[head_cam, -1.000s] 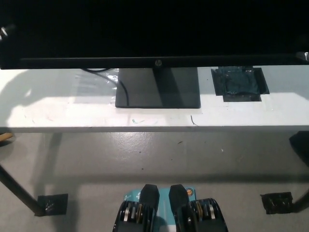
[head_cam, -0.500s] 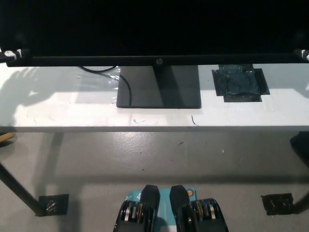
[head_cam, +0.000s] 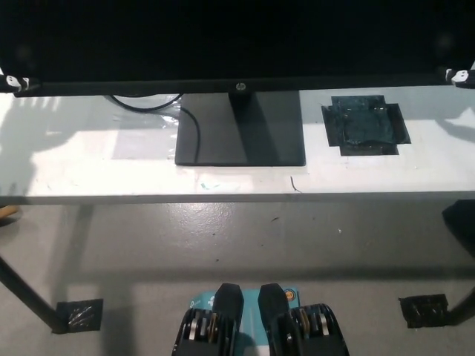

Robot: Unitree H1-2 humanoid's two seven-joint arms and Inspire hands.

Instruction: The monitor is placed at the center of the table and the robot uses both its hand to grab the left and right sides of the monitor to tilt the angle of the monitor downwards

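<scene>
Monitor point(head_cam: 237, 41) – hands at both lower corners

Overhead light leaves the white table point(head_cam: 89, 159) glaring, hard shadows across it, and the monitor point(head_cam: 223, 41) featureless black.

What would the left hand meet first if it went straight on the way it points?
The monitor: the left hand shows only at the picture's edge, right by the monitor's lower left corner, apparently pointing inward. Depth is unclear.

Single head view, steeply downward, close over the white table point(head_cam: 89, 174) edge and floor point(head_cam: 223, 245) beneath.
</scene>
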